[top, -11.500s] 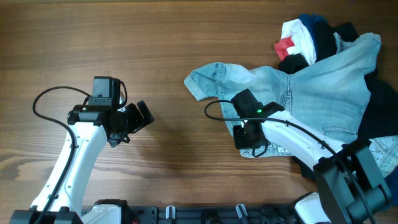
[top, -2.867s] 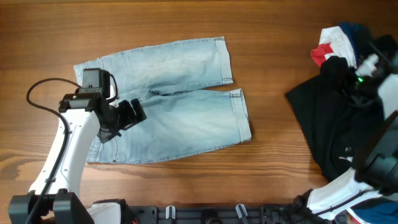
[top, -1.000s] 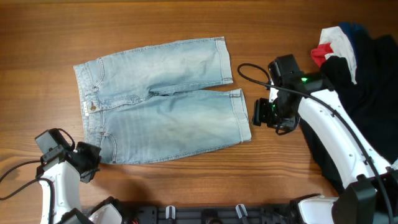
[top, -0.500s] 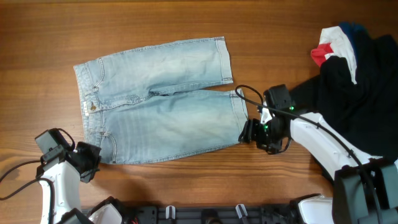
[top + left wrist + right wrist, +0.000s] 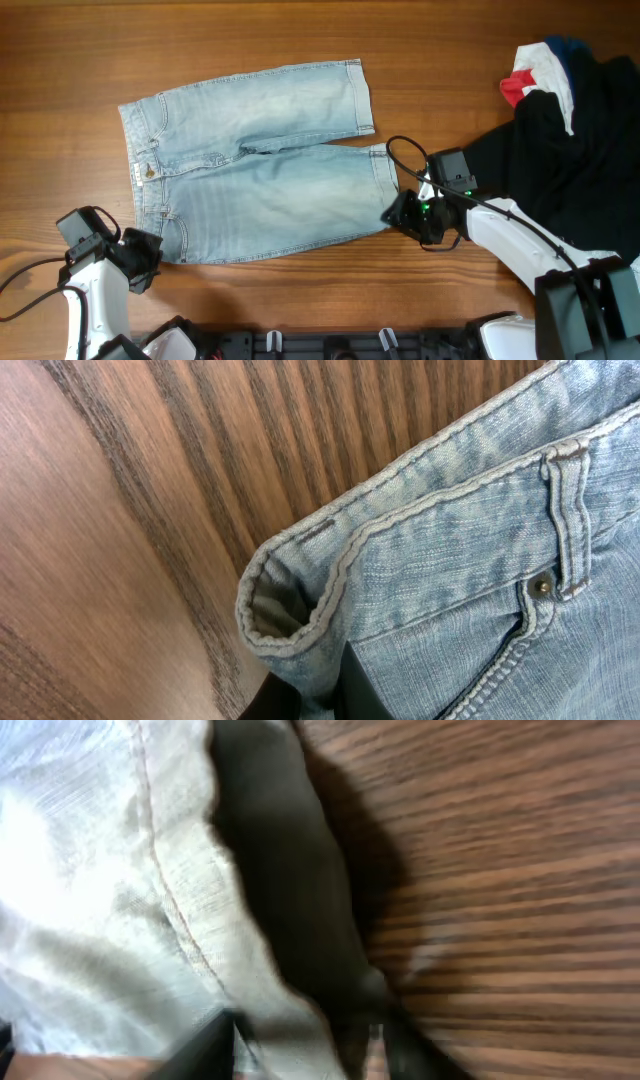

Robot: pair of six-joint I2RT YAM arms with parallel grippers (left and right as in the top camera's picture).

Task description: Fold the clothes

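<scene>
Movement: right gripper [image 5: 393, 212] has come down onto the lower leg hem of the jeans [image 5: 260, 180] (flat on the worktop [image 5: 300, 40]), fingers [image 5: 205, 1042] parted astride it. The left gripper [image 5: 150, 262] stays at the waistband corner, fingers closed on it.

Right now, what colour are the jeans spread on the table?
The jeans are pale faded blue, clearest in the overhead view.

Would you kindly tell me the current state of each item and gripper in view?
Pale-blue faded denim jeans: spread flat, unfolded.
Heap of black, white, red and navy garments: crumpled, unfolded.
Left gripper: at the waistband corner; gripping it.
Right gripper: at a leg hem corner; blurred, grip unclear.
</scene>
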